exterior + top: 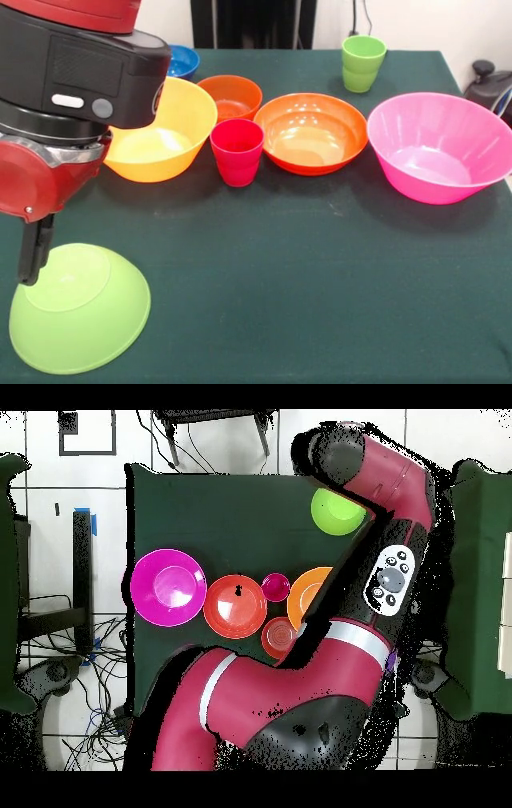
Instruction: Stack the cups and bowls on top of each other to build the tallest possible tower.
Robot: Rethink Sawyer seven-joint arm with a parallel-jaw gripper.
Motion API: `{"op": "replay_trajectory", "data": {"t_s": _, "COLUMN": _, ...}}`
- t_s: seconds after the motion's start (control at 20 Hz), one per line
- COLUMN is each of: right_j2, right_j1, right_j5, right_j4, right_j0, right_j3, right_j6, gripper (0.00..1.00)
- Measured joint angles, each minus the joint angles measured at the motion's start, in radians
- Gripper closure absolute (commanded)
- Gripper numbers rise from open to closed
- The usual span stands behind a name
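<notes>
A dark green cloth covers the bench [320, 264]. Behind it, at twelve o'clock in the front view, a white wall [416, 24] stands with a dark upright panel [252, 22] against it. From overhead the floor [100, 494] is pale tile. Cables [95, 674] lie tangled at eight o'clock, blue tape [88, 518] at ten, a chair base [215, 426] at twelve.

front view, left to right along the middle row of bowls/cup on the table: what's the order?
Yellow-orange bowl → red-pink cup → orange bowl → pink bowl.
</notes>
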Motion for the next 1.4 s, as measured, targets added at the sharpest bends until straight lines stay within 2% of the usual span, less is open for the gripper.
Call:
{"op": "replay_trajectory", "data": {"t_s": 0.25, "right_j2": 0.000, "right_j1": -0.005, "right_j5": 0.000, "right_j4": -0.018, "right_j0": 0.005, "right_j3": 0.003, "right_j6": 0.000, "gripper": 1.00}}
{"op": "replay_trajectory", "data": {"t_s": 0.65, "right_j2": 0.018, "right_j1": -0.020, "right_j5": 0.016, "right_j4": -0.130, "right_j0": 0.004, "right_j3": 0.004, "right_j6": -0.058, "gripper": 1.00}}
{"op": "replay_trajectory", "data": {"t_s": 0.75, "right_j2": 0.027, "right_j1": -0.031, "right_j5": 0.016, "right_j4": -0.169, "right_j0": 0.004, "right_j3": 0.006, "right_j6": -0.105, "gripper": 1.00}}
{"op": "replay_trajectory", "data": {"t_s": 0.8, "right_j2": 0.047, "right_j1": -0.052, "right_j5": 0.016, "right_j4": -0.215, "right_j0": 0.001, "right_j3": 0.013, "right_j6": -0.183, "gripper": 1.00}}
{"op": "replay_trajectory", "data": {"t_s": 0.9, "right_j2": 0.061, "right_j1": -0.066, "right_j5": 0.015, "right_j4": -0.236, "right_j0": -0.001, "right_j3": 0.020, "right_j6": -0.232, "gripper": 1.00}}
{"op": "replay_trajectory", "data": {"t_s": 1.0, "right_j2": 0.098, "right_j1": -0.106, "right_j5": 0.016, "right_j4": -0.275, "right_j0": -0.010, "right_j3": 0.049, "right_j6": -0.356, "gripper": 1.00}}
{"op": "replay_trajectory", "data": {"t_s": 1.1, "right_j2": 0.114, "right_j1": -0.126, "right_j5": 0.015, "right_j4": -0.289, "right_j0": -0.013, "right_j3": 0.066, "right_j6": -0.408, "gripper": 1.00}}
{"op": "replay_trajectory", "data": {"t_s": 1.15, "right_j2": 0.140, "right_j1": -0.163, "right_j5": 0.014, "right_j4": -0.307, "right_j0": -0.018, "right_j3": 0.105, "right_j6": -0.494, "gripper": 1.00}}
{"op": "replay_trajectory", "data": {"t_s": 1.4, "right_j2": 0.175, "right_j1": -0.223, "right_j5": -0.002, "right_j4": -0.336, "right_j0": -0.021, "right_j3": 0.177, "right_j6": -0.603, "gripper": 1.00}}
